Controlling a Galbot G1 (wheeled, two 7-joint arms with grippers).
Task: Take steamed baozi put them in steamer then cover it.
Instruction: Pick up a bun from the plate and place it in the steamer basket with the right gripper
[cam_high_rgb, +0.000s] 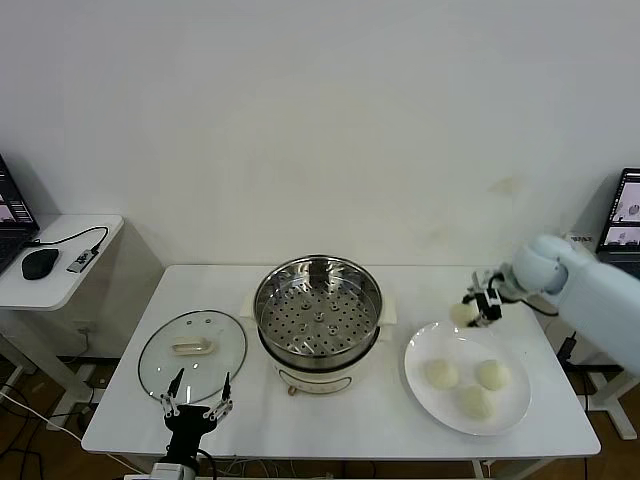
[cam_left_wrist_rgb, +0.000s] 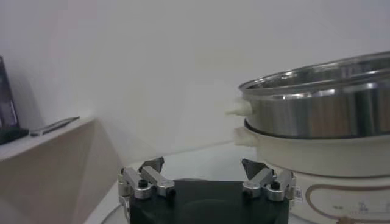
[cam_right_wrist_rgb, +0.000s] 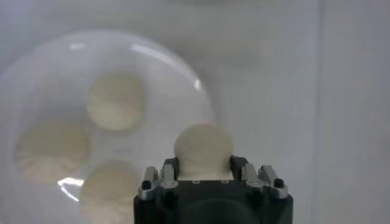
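So far nothing has reached the steamer (cam_high_rgb: 317, 312) at the centre of the head view: its perforated tray is bare. The right gripper (cam_high_rgb: 478, 309), at centre right just above the white plate's (cam_high_rgb: 425, 388) upper edge, is pinching one steamed baozi (cam_high_rgb: 463, 314) lifted clear of the plate, while three more buns (cam_high_rgb: 467, 384) wait on it at lower right. The cover (cam_high_rgb: 192, 349) lies flat on the table at lower left, and the left gripper (cam_high_rgb: 197, 395) hangs just below it, fingers spread and empty. Four placements and the covering remain, by my judgement.

Four baozi (cam_high_rgb: 441, 374), one steamer (cam_high_rgb: 317, 308), one cover (cam_high_rgb: 192, 348), one plate (cam_high_rgb: 512, 400).
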